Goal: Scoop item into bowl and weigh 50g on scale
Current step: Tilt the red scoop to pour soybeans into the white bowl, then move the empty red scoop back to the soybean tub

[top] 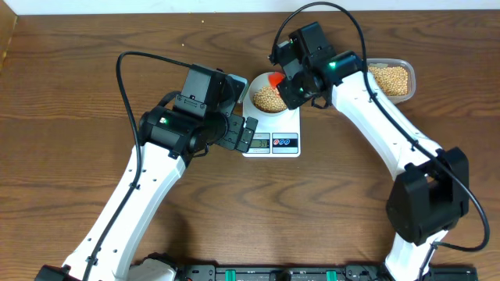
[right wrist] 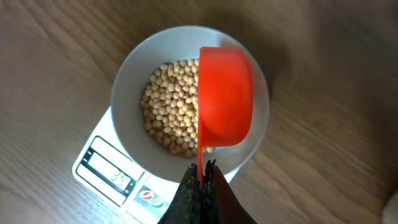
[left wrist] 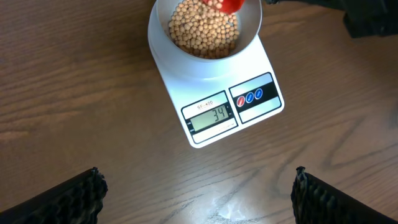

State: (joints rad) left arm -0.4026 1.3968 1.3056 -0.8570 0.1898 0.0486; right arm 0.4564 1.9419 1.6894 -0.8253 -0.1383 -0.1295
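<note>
The white bowl point(top: 251, 86) stands on the scale point(top: 269, 126) and holds a heap of tan beans point(top: 269, 99). My right gripper point(right wrist: 201, 169) is shut on the thin handle of a red scoop point(right wrist: 225, 96). The scoop hangs tipped over the right half of the bowl point(right wrist: 127, 81), its back towards the wrist camera, above the beans point(right wrist: 171, 109). My left gripper point(left wrist: 196, 171) is open and empty over the left edge of the scale point(left wrist: 180, 84). Its display point(left wrist: 211, 115) reads 34. In the overhead view the left gripper point(top: 244, 133) sits at the scale's left front corner.
A clear plastic tub point(top: 408, 78) with more beans stands to the right of the scale, behind the right arm point(top: 375, 109). The left arm point(top: 148, 172) crosses the table's left half. Black mounts line the front edge.
</note>
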